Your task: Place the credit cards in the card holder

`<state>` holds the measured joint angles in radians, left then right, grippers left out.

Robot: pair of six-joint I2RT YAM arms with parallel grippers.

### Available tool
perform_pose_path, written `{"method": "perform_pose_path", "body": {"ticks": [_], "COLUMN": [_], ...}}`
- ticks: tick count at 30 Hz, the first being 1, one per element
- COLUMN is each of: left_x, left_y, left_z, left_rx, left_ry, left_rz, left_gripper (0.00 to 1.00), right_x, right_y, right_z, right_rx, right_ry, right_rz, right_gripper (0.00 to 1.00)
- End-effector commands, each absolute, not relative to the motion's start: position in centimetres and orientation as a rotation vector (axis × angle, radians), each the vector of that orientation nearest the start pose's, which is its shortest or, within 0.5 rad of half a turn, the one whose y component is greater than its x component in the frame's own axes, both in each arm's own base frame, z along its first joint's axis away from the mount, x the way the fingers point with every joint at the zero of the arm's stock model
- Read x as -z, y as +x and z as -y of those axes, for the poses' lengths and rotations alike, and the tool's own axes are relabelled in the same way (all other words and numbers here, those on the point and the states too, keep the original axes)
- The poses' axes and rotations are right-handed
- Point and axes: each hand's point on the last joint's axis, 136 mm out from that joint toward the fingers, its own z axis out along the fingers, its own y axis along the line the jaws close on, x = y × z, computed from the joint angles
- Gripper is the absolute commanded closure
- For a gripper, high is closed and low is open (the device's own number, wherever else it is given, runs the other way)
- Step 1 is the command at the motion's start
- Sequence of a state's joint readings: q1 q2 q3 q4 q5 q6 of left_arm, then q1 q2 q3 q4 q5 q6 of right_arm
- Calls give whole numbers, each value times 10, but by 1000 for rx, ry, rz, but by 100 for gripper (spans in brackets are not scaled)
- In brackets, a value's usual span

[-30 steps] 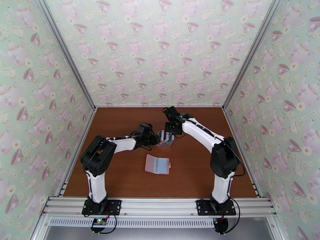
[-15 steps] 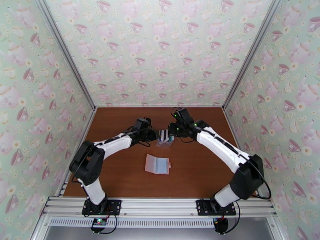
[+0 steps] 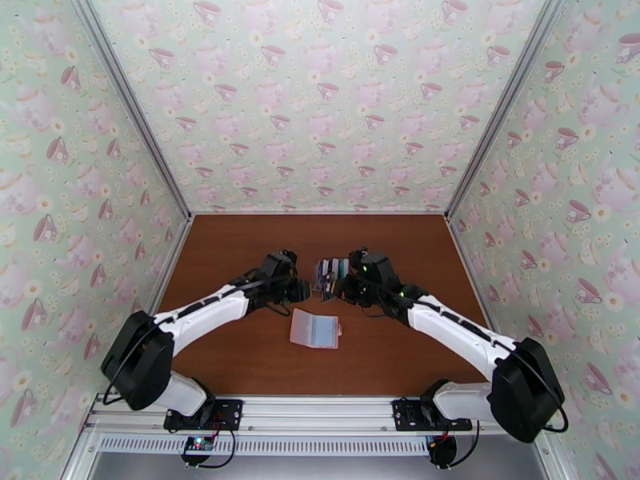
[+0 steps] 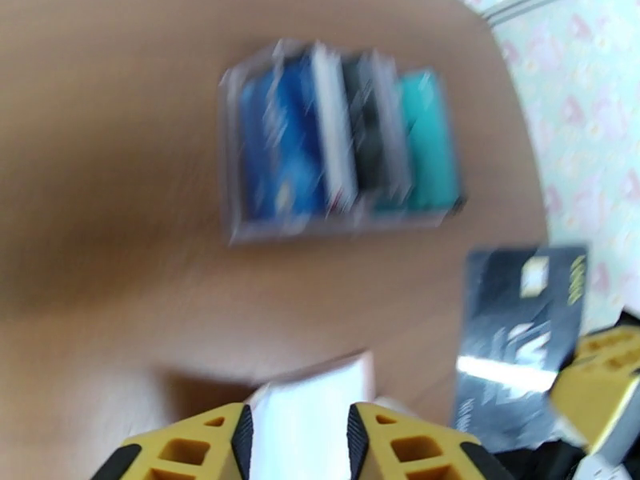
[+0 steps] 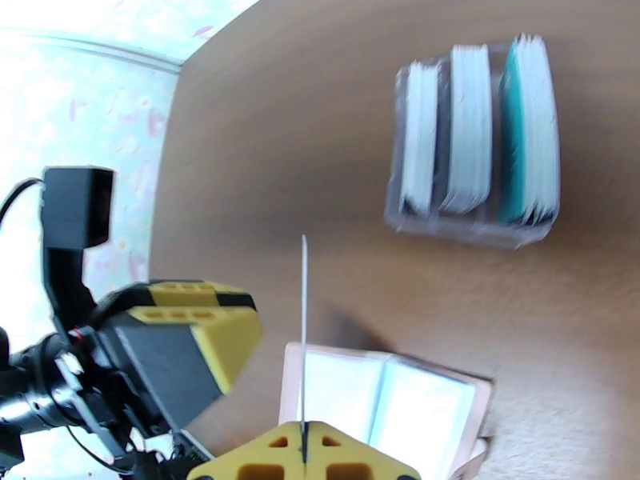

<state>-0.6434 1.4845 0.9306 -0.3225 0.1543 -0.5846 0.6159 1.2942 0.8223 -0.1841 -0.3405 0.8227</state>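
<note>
Blur smears the clear rack (image 4: 344, 146), so its cards (image 5: 472, 122), standing in three bunches, cannot be counted. One card holder (image 3: 316, 330), dusty pink with clear sleeves, lies open on the table (image 3: 240, 258), on the near side of the rack. The right gripper (image 5: 304, 434) pinches one black card (image 4: 520, 330). The left gripper (image 4: 298, 426) has its jaws apart.

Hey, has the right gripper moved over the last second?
Yes. The right gripper, shut on a black card, has come toward the near edge, closer to the pink card holder.
</note>
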Motion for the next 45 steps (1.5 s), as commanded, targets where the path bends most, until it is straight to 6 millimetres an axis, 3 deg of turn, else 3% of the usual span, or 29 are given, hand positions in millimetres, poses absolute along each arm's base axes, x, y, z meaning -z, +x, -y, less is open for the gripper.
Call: {"method": "perform_pose_path", "body": {"ticks": [1,9,20,45], "left_x": [-106,-99,-68,-20], "left_y": [283,261,248,238], "left_z": [246,251,238,216], "left_rx": [603,616,567,526], "left_ry": [206,254,257,214], "left_rz": [-2582,-2604,-2662,-2738], "left_gripper": [64,74,78,78], "right_x": [-187,-156,-131,-76], "right_y": [266,238,217,212], "right_z": [-282,-291,-296,-292], "right_rx": [-1259,-1270,-1303,-1270], "right_ry": [7,-9,18,91], "right_rz": [-2337,-2419,-2434,-2501], "right_gripper": [100,100,100,100]}}
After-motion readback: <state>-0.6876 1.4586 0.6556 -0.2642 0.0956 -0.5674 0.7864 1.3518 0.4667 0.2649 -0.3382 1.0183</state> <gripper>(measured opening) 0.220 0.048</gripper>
